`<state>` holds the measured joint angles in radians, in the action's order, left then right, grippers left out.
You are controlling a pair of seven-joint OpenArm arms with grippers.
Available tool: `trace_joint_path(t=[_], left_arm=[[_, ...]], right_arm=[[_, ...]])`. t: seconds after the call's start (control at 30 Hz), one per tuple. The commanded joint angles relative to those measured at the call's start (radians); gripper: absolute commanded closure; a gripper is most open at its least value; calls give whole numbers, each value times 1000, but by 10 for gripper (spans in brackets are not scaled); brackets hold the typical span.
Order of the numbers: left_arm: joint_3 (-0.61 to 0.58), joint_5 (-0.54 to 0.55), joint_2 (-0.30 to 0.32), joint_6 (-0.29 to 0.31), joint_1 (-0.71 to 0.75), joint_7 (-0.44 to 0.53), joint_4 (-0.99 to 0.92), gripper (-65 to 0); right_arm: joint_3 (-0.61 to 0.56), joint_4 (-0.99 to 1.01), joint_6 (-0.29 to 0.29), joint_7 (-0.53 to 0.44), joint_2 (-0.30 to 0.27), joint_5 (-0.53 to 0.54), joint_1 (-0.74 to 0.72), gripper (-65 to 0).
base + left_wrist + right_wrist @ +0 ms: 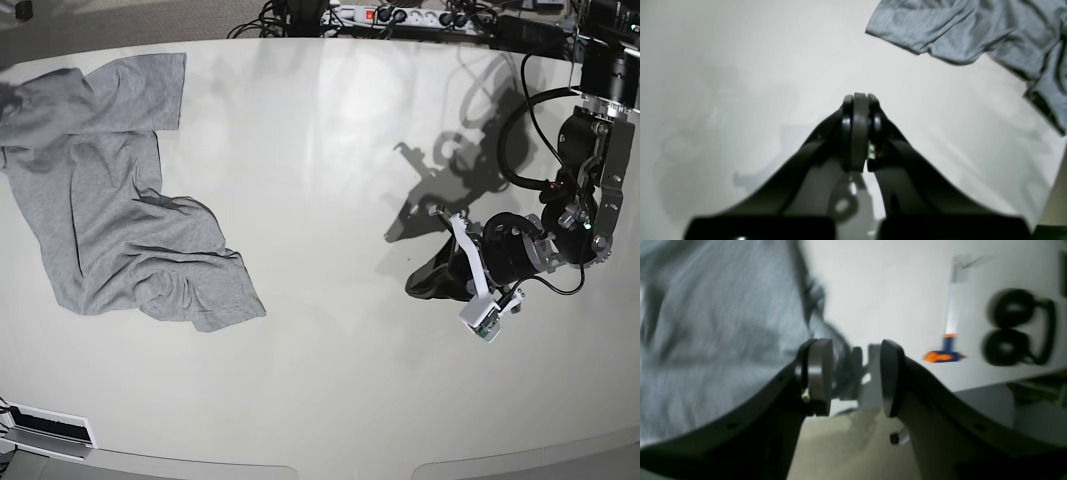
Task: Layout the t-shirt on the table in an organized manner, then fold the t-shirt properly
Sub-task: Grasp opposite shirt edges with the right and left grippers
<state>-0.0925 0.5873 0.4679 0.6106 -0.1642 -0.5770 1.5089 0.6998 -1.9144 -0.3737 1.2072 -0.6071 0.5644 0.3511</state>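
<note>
Above, we see the t-shirt (115, 195) lying crumpled near the table's (330, 150) left edge, toward the far left corner. Our left claw (860, 100) is closed on nothing, poised over bare table near the right edge. Our right claw (856, 373) stands parted and empty beside the grey cloth.

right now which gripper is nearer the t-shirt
Right. The right gripper hangs beside the t-shirt, jaws open. The left gripper, shut, sits across the table from it.
</note>
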Motion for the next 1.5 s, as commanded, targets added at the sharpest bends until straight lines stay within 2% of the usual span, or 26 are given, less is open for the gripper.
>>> trace_joint_path(t=[0.0, 0.03, 0.1, 0.13, 0.17, 0.2, 0.23, 0.3, 0.37, 0.43, 0.5, 0.53, 0.63, 0.67, 0.7, 0.83, 0.93, 1.0, 1.1, 1.17, 1.23, 1.27, 1.37, 1.4, 1.43, 1.47], left_arm=[[7, 13, 12, 3, -22, 24, 16, 0], [7, 12, 12, 3, -21, 23, 16, 0], [7, 13, 11, 3, -19, 23, 16, 0], [7, 12, 11, 3, -19, 23, 16, 0], [7, 12, 11, 3, -19, 23, 16, 0], [7, 12, 11, -3, -19, 23, 16, 0], [7, 12, 11, -11, -20, 23, 16, 0], [7, 5, 12, -37, -19, 23, 16, 0], [7, -31, 12, -54, -19, 23, 16, 0], [7, -66, 12, -66, -19, 23, 16, 0], [7, -82, 17, -65, -19, 23, 16, 0], [7, -82, 20, -65, -19, 23, 16, 0], [7, -82, 23, -65, -19, 23, 16, 0], [7, -82, 23, -65, -19, 23, 16, 0], [7, -82, 23, -65, -19, 24, 16, 0], [7, -82, 23, -65, -19, 24, 16, 0], [8, -82, 23, -65, -19, 23, 16, 0], [9, -83, 24, -65, -19, 23, 16, 0], [9, -83, 33, -65, -19, 23, 16, 0], [9, -86, 37, -65, -19, 23, 16, 0], [9, -138, 36, -66, -19, 23, 16, 0], [9, -172, 36, -79, -19, 23, 15, 0], [9, -214, 36, -267, -13, -2, 9, 0], [9, -214, 36, -297, -13, -12, 4, 0], [9, -213, 36, -302, -13, -37, -3, -60], [9, -210, 35, -301, -13, -69, -11, -155]], right_arm=[[9, -10, 0, -22, -25, 34, -27, -257], [9, -10, -7, -31, -25, 94, -48, -257], [6, -10, -71, -79, -20, 263, -72, -226], [-1, -10, -128, -113, -11, 333, -82, -171], [-13, -8, -182, -155, 4, 360, -93, -90], [-35, -1, -219, -197, 22, 355, -106, -4], [-66, 14, -245, -234, 38, 329, -119, 0], [-154, 76, -258, -304, 62, 225, -152, 0], [-261, 187, -225, -376, 76, 97, -197, 0], [-363, 327, -125, -424, 80, 0, -256, 0], [-452, 470, -34, -427, 81, -47, -327, 0], [-490, 542, -5, -430, 82, -59, -363, 0], [-571, 765, 23, -447, 119, -89, -475, 0], [-586, 838, 9, -447, 142, -92, -510, 0], [-599, 909, -27, -448, 167, -91, -542, 0], [-637, 1103, -240, -447, 284, -92, -631, 0], [-681, 1102, -321, -445, 365, -86, -645, 0], [-727, 1058, -324, -435, 412, -82, -644, 0], [-815, 969, -324, -365, 468, -75, -644, 0], [-877, 900, -324, -328, 481, -64, -644, 0], [-918, 825, -324, -323, 476, -76, -645, 0], [-923, 786, -324, -323, 470, -75, -645, 0], [-918, 674, -282, -323, 442, -67, -649, 0], [-913, 641, -279, -323, 431, -64, -657, -6], [-906, 614, -281, -323, 417, -65, -664, -62], [-898, 591, -282, -323, 402, -64, -674, -123]])
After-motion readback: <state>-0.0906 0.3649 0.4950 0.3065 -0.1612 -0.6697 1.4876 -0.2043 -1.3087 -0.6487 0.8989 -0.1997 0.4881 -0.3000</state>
